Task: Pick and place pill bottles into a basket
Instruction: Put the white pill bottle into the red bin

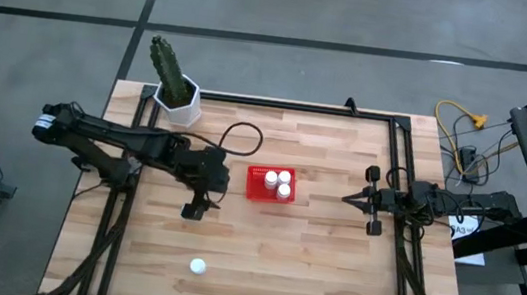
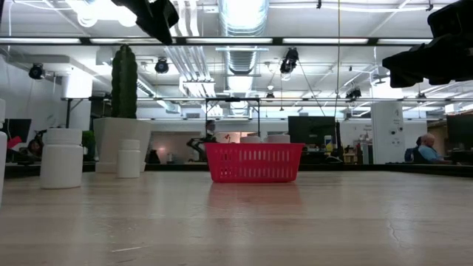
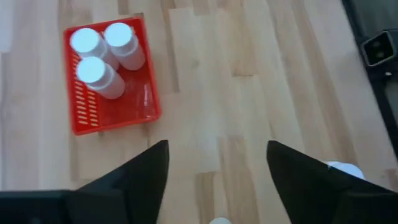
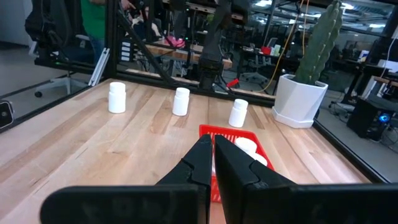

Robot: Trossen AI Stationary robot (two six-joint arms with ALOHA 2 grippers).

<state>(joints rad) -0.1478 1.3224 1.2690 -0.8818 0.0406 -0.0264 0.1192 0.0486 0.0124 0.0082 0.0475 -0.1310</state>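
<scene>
1. Pill bottles are the job, but by size the wooden table [image 1: 310, 264] comes first; both arms reach in over it from opposite sides.
2. Cactus pot [image 1: 181, 99], white with a tall green cactus, stands at the table's far left corner.
3. Left gripper [image 1: 198, 206] hangs above bare wood just left of the basket; its two dark fingers [image 3: 134, 180] stand wide apart and hold nothing.
4. Right gripper [image 1: 350, 198] waits at the right side of the table, well apart from the basket, its fingers pressed together and empty.
5. Basket [image 1: 255, 185], red with mesh sides, sits near the table's middle between the two grippers.
6. Three pill bottles [image 3: 102, 76] stand upright inside the basket, bunched toward one end, touching or nearly touching each other.
7. Three more bottles [image 4: 181, 101] stand upright on the wood outside the basket, spaced in a loose row on the left arm's side.
8. One of them [image 1: 197, 266] shows in the overhead view near the front edge, well apart from the basket.
</scene>
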